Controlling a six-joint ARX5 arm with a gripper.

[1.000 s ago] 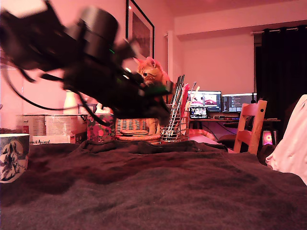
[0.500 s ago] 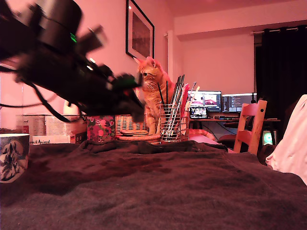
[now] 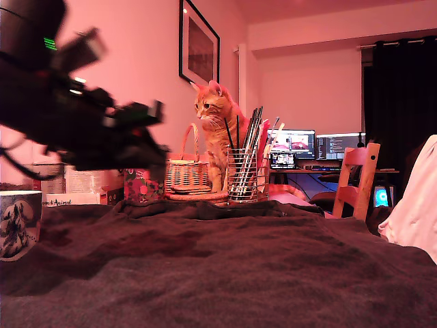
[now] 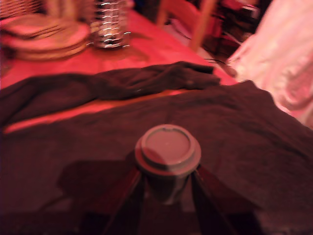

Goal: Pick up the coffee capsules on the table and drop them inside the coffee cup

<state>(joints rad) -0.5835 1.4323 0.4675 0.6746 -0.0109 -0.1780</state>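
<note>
Wrist view, nearest: the pincer [image 4: 167, 182] is clenched on a small dark grey-green coffee capsule [image 4: 167, 149], tapered body between the two dark fingers [image 4: 129, 193], wide flat rim facing the camera; the capsule is held clear above the counter [image 4: 254, 142], a broad surface draped in dark brown fuzzy cloth. Exterior view: the black arm and pincer [image 3: 147, 133] appear blurred at the exterior view's left, raised above the cloth; the white ceramic mug with dark inked illustration [image 3: 17, 224] stands on the counter at the far left edge, below and to the left of the pincer. Behind: a floral pink-and-dark box [image 3: 142, 188], a woven wicker basket [image 3: 186, 175], a wire mesh pen holder [image 3: 244, 176] and an orange cat [image 3: 217, 130]; farther, lit monitors [image 3: 314, 145] and a wooden chair [image 3: 356, 179].
</note>
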